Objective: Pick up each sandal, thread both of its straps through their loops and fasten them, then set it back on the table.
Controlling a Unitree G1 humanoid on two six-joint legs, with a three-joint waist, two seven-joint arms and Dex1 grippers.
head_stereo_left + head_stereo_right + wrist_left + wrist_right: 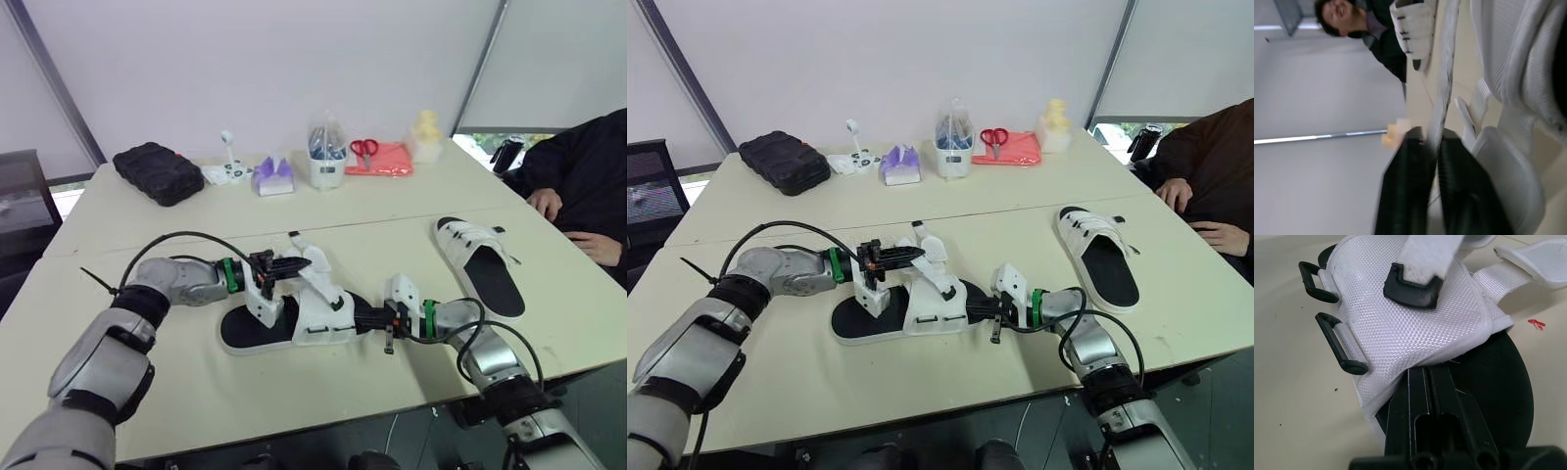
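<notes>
**Currently: one strap pinched, one sandal braced**

Head camera: counts two sandals on the beige table (196,392). Finds the near sandal (294,318) lying flat at front centre, between both arms. Finds the far sandal (482,264) well apart to the right, near a seated person's two hands (544,203). Counts two grippers, both busy. Bends the left arm in from the left, with the left gripper (282,264) raised just over the near sandal's white upper and clamped on one lifted strap (312,260). Stretches the right arm low along the table from the right, with the right gripper (370,318) at that sandal's right end. Notes along the far edge one black pouch (159,172) and one pair of scissors (363,149) on one red cloth (387,162).

Left wrist: looks along two black fingers (1410,186) squeezed together on the white strap, which runs out past the tips.

Right wrist: looks along two fingers pressed close, nipping the near sandal's rim where woven upper meets black sole. Counts two black loops (1331,343) on the upper's edge. Counts one black-tipped strap end (1410,288) resting on the upper, apart from both.
</notes>
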